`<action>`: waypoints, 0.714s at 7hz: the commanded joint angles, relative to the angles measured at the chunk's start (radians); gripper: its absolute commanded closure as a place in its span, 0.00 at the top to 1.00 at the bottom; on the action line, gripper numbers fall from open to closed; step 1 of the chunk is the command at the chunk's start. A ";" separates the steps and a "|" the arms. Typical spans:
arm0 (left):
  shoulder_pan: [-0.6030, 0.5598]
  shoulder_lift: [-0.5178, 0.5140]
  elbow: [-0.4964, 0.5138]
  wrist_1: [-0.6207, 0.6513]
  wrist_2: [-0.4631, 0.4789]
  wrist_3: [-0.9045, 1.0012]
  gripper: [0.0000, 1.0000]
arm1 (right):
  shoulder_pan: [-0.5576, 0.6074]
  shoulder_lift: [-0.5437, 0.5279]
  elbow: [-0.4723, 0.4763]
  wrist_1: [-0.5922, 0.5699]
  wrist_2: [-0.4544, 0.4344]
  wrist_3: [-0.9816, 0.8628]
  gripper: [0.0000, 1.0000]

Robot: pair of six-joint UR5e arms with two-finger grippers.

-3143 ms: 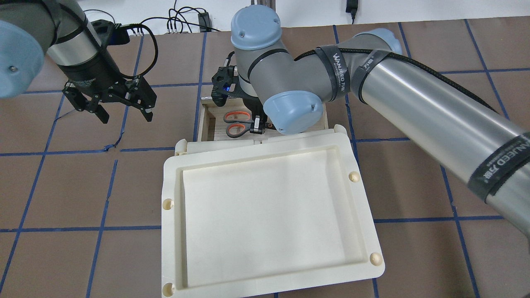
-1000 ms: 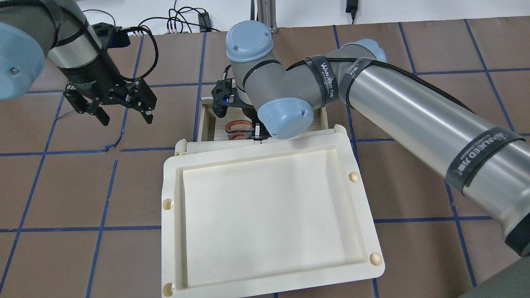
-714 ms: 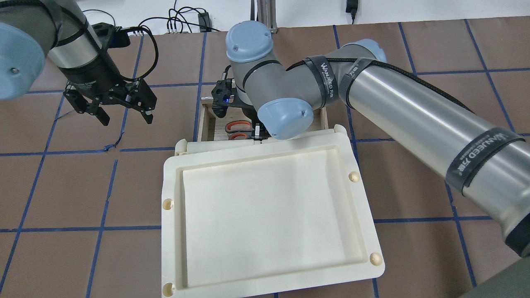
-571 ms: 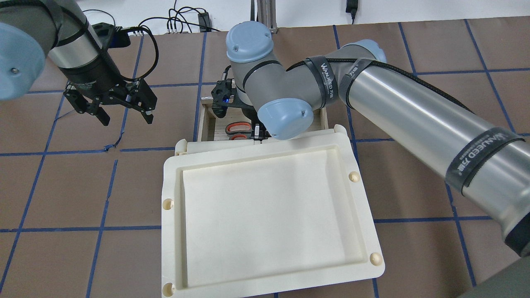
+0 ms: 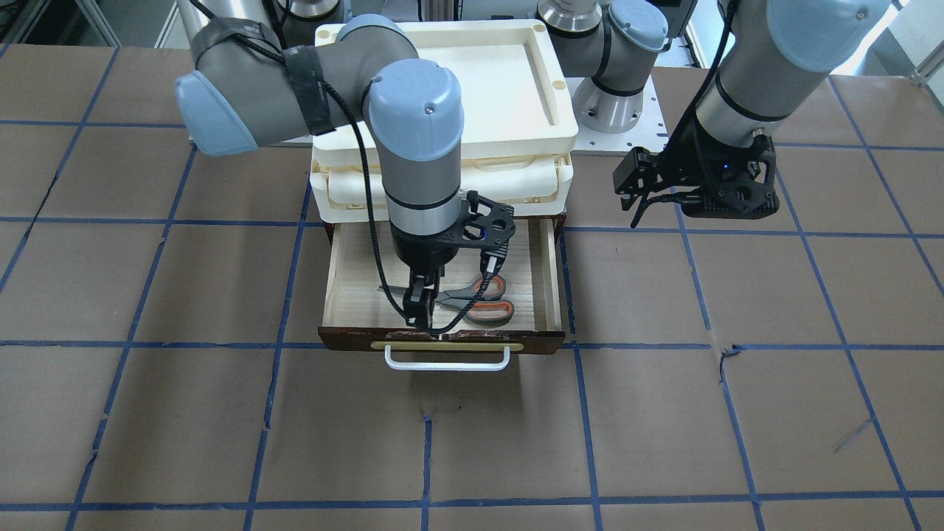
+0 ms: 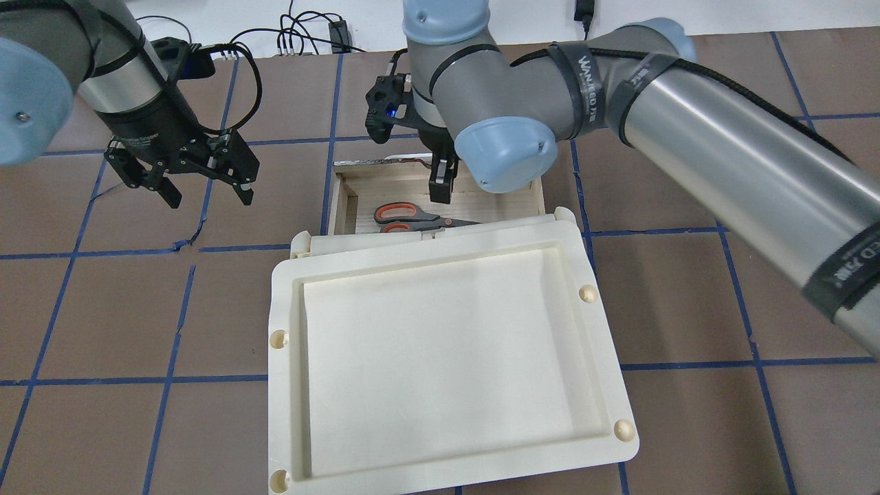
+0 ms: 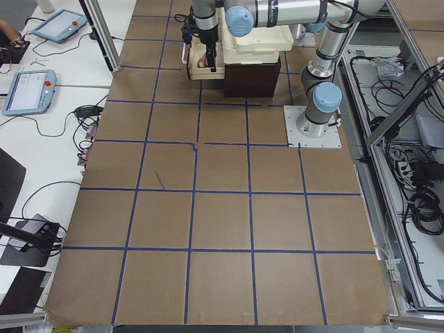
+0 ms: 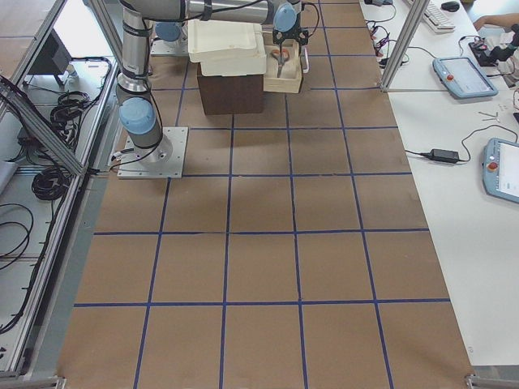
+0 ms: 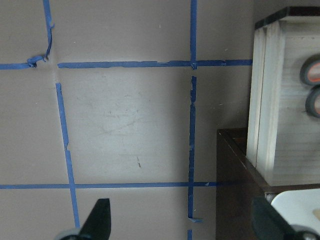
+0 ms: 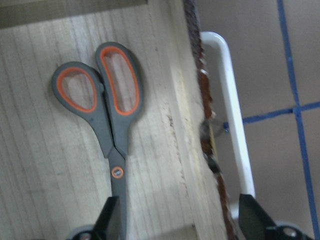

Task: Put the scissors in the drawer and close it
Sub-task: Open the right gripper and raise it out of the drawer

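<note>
The right gripper (image 10: 180, 226) hangs low over the front edge of the drawer (image 5: 549, 282) with its fingers (image 10: 108, 218) spread wide and nothing between them; both fingers hang above the drawer, with the dark front board below them; the scissors (image 10: 113, 120) lie flat on the pale drawer floor just under the inner finger, blades running towards it and the orange-lined loops pointing away; the drawer stands pulled out from under the cream tray-topped unit (image 6: 289, 289); well off to the side, the left gripper (image 6: 207, 194) hovers above the brown table (image 6: 124, 309), its fingers likewise spread and empty, with the drawer's side wall beside it.
</note>
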 commanded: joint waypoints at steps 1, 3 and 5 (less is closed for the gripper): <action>0.043 -0.027 0.036 0.006 -0.023 0.027 1.00 | -0.150 -0.140 -0.001 0.139 0.022 0.114 0.88; 0.042 -0.082 0.075 0.070 -0.043 0.065 1.00 | -0.338 -0.269 -0.001 0.295 0.030 0.369 0.92; 0.026 -0.204 0.073 0.192 -0.127 0.053 1.00 | -0.384 -0.317 -0.004 0.397 0.028 0.704 0.99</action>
